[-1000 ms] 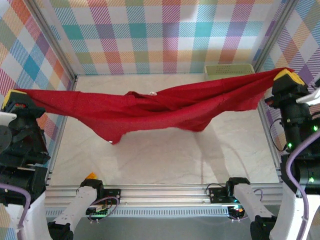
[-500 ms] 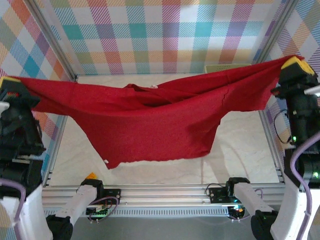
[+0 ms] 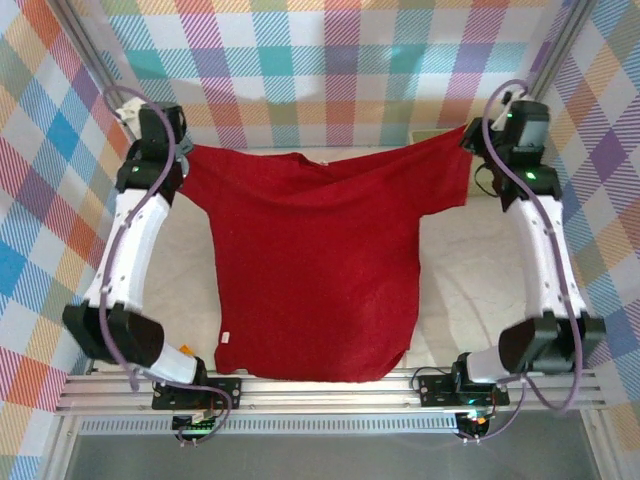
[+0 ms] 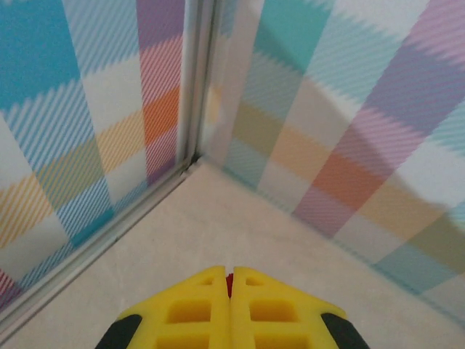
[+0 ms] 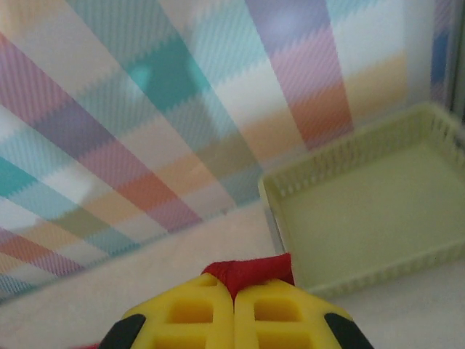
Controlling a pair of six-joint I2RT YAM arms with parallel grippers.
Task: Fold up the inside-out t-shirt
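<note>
Left hand (image 4: 230, 275) and right hand (image 5: 234, 289), yellow ribbed fingers (image 4: 195, 313) clamped together, each pinch an upper corner of the inside-out t-shirt (image 3: 310, 270). Its soft deep-red cloth spreads over the pale marbled worktop (image 3: 470, 290) toward the near rail (image 3: 330, 386). Pale green lattice basket (image 5: 363, 211) sits beyond the right hand.

The t-shirt (image 3: 310, 270) blankets the middle of the bench (image 3: 465, 290) from upper centre down to the lower rail (image 3: 330, 385). Bare strips remain at centre left and centre right, edged by the left arm (image 3: 135, 250) and the right arm (image 3: 545, 250). Checked walls (image 3: 330, 70) close off the top and both sides. In the right wrist view, a green basket (image 5: 363, 211) stands against the wall at right, just beyond the right gripper (image 5: 234, 309).
</note>
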